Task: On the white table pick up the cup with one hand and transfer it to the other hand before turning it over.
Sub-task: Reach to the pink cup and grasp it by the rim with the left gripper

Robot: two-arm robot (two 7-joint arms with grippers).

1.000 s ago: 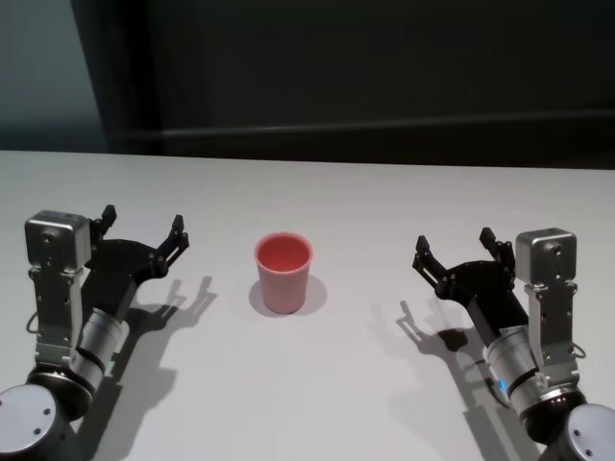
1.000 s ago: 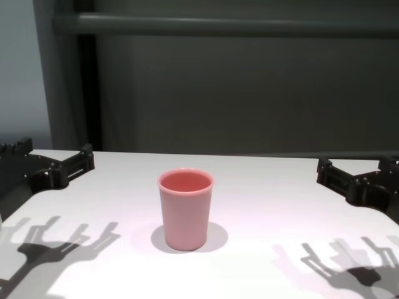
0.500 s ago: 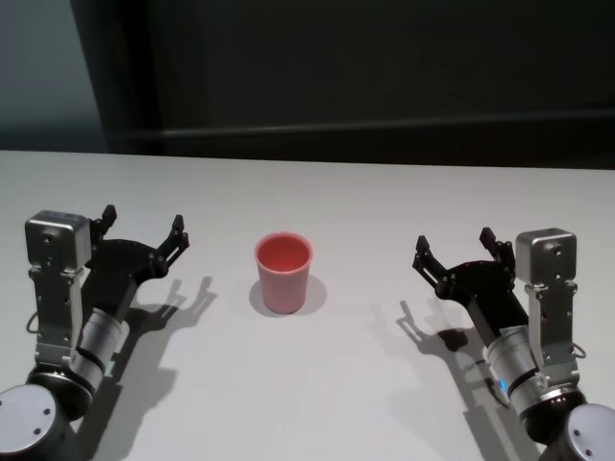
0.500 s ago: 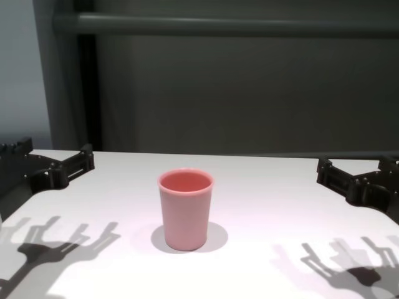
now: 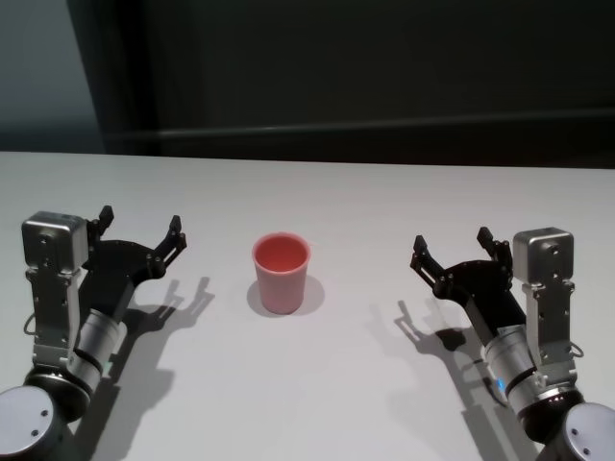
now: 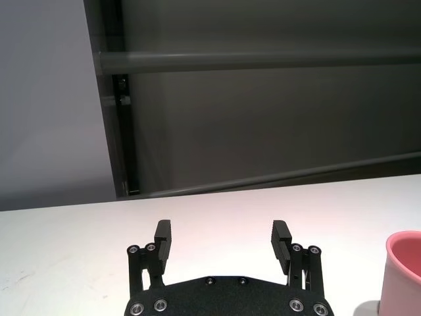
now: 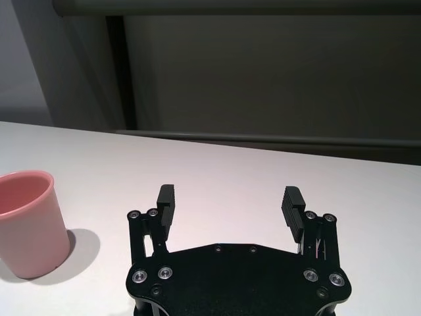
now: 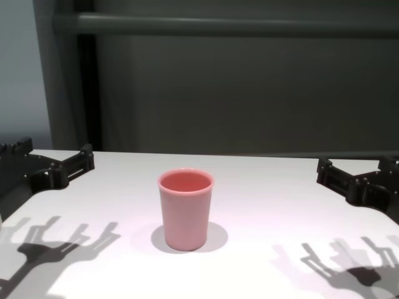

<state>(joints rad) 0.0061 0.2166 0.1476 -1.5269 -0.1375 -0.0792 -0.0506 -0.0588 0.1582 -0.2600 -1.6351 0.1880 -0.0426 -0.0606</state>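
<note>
Cup (image 5: 282, 273): upright on white table (image 5: 336, 403), mouth up, midway between both grippers. Looks light, stiff plastic, smooth, likely slippery; tapered wall, so best pinch across upper body just under rolled rim.

Left gripper (image 5: 138, 227): left of cup, well apart, fingers spread wide, holding nothing.

Right gripper (image 5: 450, 249): right of cup, well apart, spread wide, empty.

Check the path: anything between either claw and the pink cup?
Nothing visible. The cup stands upright alone on the white table, with bare tabletop between it and the open left claw on one side and the open right claw on the other.
</note>
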